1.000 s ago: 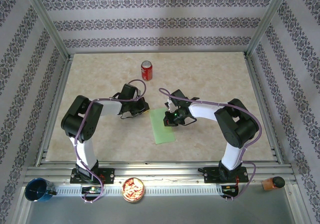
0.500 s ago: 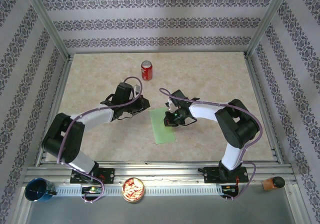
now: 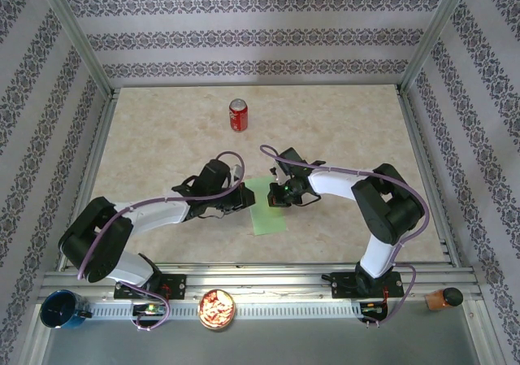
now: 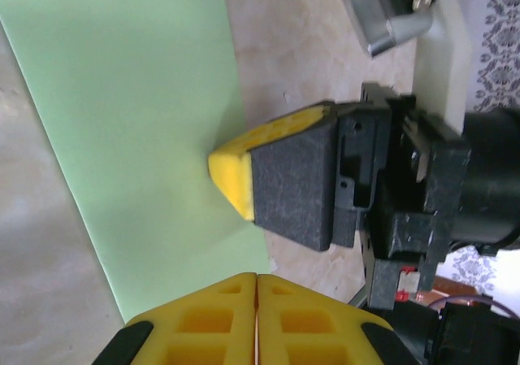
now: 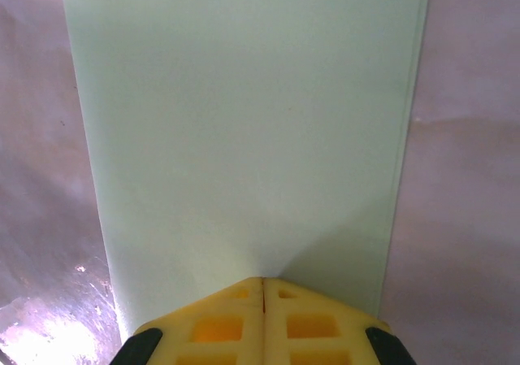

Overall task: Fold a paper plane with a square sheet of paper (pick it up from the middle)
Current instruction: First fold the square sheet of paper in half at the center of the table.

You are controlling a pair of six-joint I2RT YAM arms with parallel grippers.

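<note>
Our left gripper (image 3: pixel 240 202), fingers pressed together and empty, sits at the 9 o'clock edge of the square sheet of paper (image 3: pixel 266 212), which lies folded into a long strip mid-table. Our right gripper (image 3: pixel 276 194), jaws likewise closed on nothing, rests its tip on the sheet near its 3 o'clock edge.

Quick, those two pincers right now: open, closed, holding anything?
Left pincer: closed, holding nothing.
Right pincer: closed, tip on the green paper, gripping nothing.
</note>
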